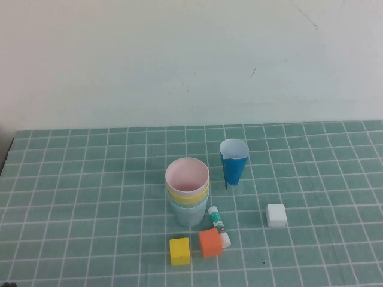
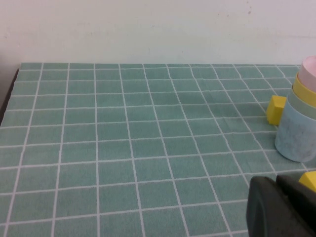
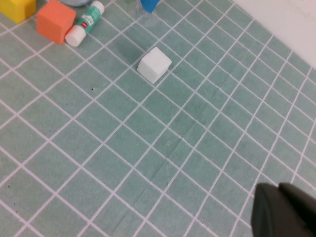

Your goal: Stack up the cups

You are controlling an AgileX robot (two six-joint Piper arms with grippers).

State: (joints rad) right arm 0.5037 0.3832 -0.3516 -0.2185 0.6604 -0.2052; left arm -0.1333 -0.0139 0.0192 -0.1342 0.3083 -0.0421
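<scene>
1. Cups are the business here, yet neither pincer is touching one: the left pincer (image 2: 284, 207) is showing only as a dark tip at the edge of its own wrist view, jaws together and holding nothing, hanging well up over the green tiled table (image 1: 84, 197) off to the left of the stack.
2. Likewise the right pincer (image 3: 286, 210) is hanging with its jaws together and nothing between them, above bare tiles well apart from the small white cube (image 3: 154, 64); neither arm is appearing in the high view.
3. Moving outward, the four wide pastel plastic cups are standing nested as one upright stack (image 1: 188, 191) near the middle of the table: the pink cup (image 1: 187, 175) is sitting on top, the yellow cup (image 1: 187, 198) is showing as a band below it, then the sage green cup (image 2: 301, 105), with the light blue cup (image 2: 296, 138) at the bottom.
4. Beside the stack the narrow dark blue tapered cup (image 1: 233, 164) with a white inside is standing alone, and I judge it is not part of the set.
5. Just in front are lying a white glue stick (image 1: 219, 226), an orange cube (image 1: 210, 242) and a yellow cube (image 1: 179, 250).
6. By my reading the stacking is looking finished, with nothing left to nest.
</scene>
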